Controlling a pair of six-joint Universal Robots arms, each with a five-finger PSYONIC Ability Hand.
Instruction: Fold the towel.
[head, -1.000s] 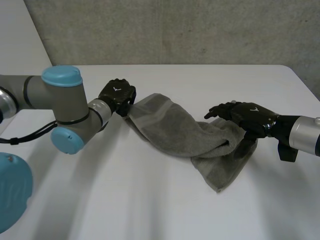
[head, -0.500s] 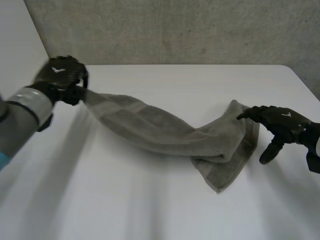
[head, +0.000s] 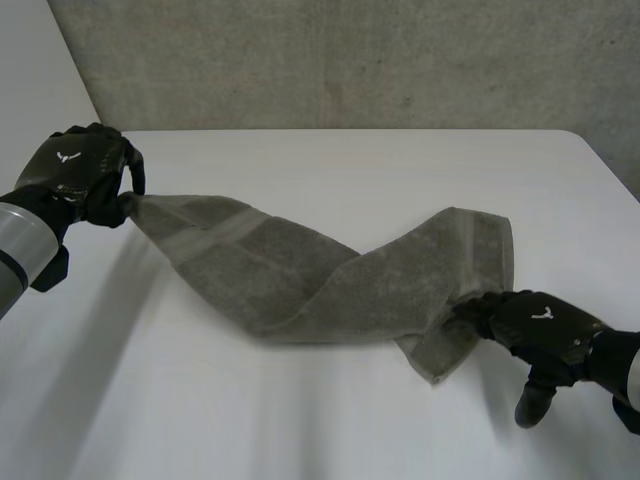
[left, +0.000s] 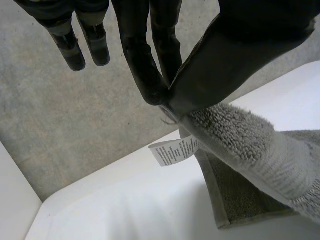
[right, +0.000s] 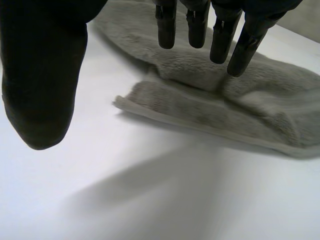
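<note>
One corner of the towel (head: 300, 280) is pinched between thumb and fingers of my left hand (head: 75, 178), lifted to draw the cloth out across the table (head: 350, 170), while my right hand (head: 540, 325) has straight, unclenched fingers at the near right corner, gripping nothing, likely to pin it.

Soft, even light comes down from overhead, so the white table (head: 330, 170) looks bright with soft arm shadows across it. The grey towel (head: 300, 280) throws just a thin, soft-edged shadow under its near edge. The concrete wall (head: 350, 60) behind sits noticeably dimmer.
</note>
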